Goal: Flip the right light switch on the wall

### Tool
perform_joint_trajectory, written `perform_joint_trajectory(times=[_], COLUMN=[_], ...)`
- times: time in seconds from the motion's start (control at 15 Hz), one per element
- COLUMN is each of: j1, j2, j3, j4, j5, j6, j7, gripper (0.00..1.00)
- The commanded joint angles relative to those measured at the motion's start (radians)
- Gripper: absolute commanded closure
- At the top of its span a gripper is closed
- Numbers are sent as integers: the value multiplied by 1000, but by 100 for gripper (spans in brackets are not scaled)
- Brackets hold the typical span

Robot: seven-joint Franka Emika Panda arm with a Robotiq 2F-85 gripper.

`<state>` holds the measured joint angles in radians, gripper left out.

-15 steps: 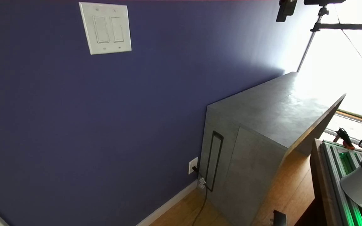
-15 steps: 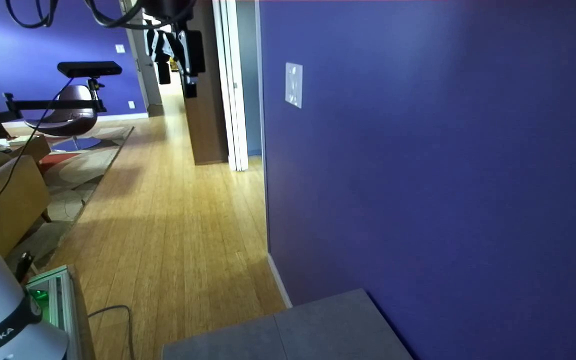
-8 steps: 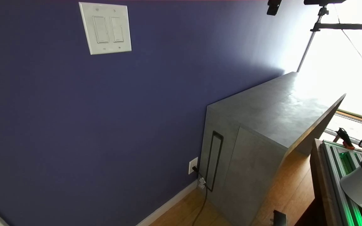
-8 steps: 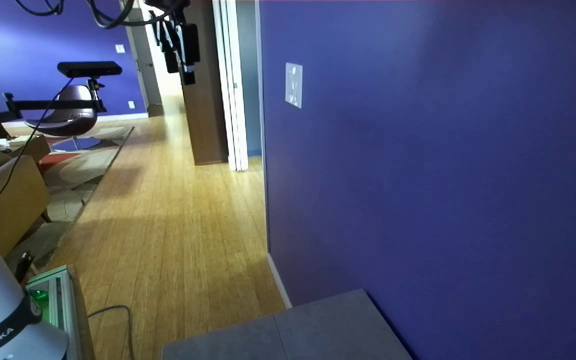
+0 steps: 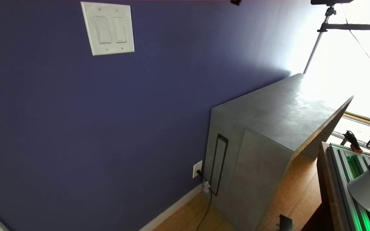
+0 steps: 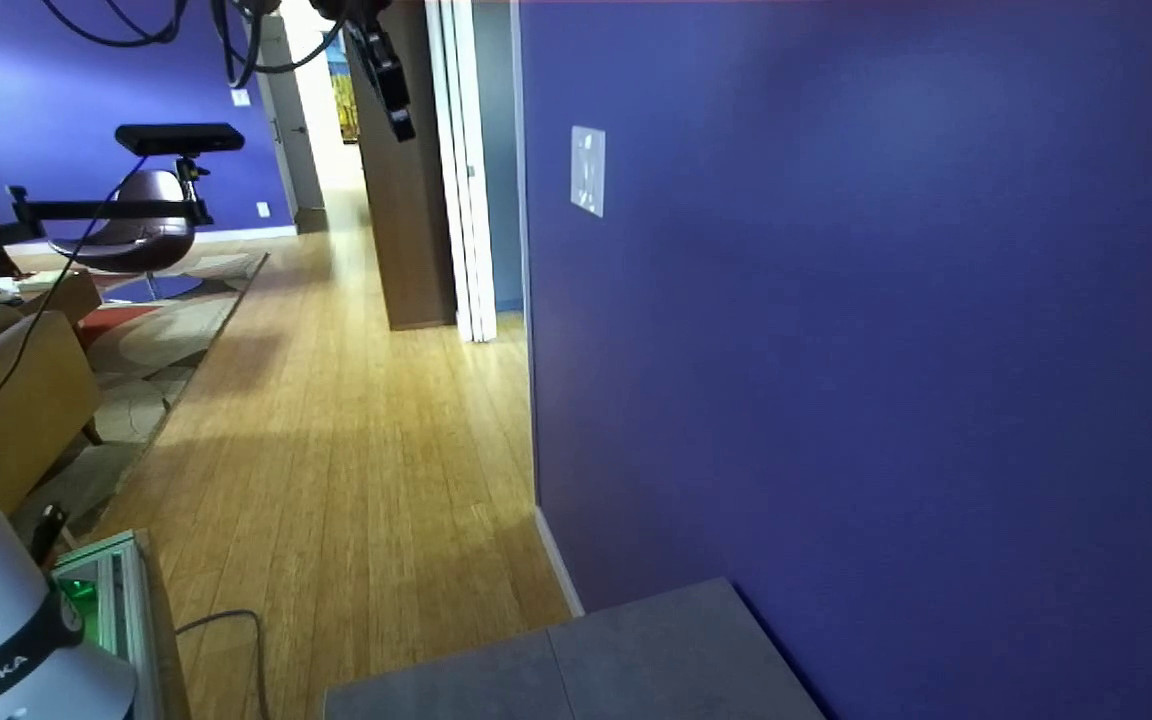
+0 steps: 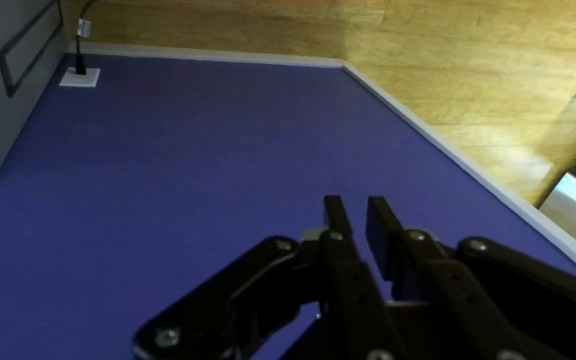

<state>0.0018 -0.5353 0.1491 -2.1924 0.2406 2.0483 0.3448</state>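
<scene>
The right light switch is the right-hand white paddle of a double plate high on the blue-purple wall. In an exterior view the plate appears at a slant, its paddles hard to tell apart. The wrist view shows only bare wall below my gripper, and the switch is out of that view. A narrow gap separates the two fingers, with nothing between them. My gripper hangs at the top of an exterior view, apart from the plate. Elsewhere just a dark fingertip shows at the upper edge.
A grey cabinet stands against the wall, beside a small outlet with a cord. My arm's base sits on a bench at the side. A camera on a stand stands across the room. White baseboard borders the wooden floor.
The fingers have drawn together from a wide spread to a narrow gap. My gripper has risen and swung sideways, in an exterior view leftward toward the plate's side. The switches look unchanged.
</scene>
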Motion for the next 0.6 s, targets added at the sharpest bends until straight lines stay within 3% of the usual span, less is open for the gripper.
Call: perform_joint_trajectory(times=[0.0, 0.27, 0.53], j1=[-23, -39, -45], j2=[100, 210, 320], j3=[100, 175, 187], j4=[54, 88, 146], j5=[-89, -240, -404], j6=[134, 264, 321], j7=[166, 303, 411], gripper=[100, 100, 100])
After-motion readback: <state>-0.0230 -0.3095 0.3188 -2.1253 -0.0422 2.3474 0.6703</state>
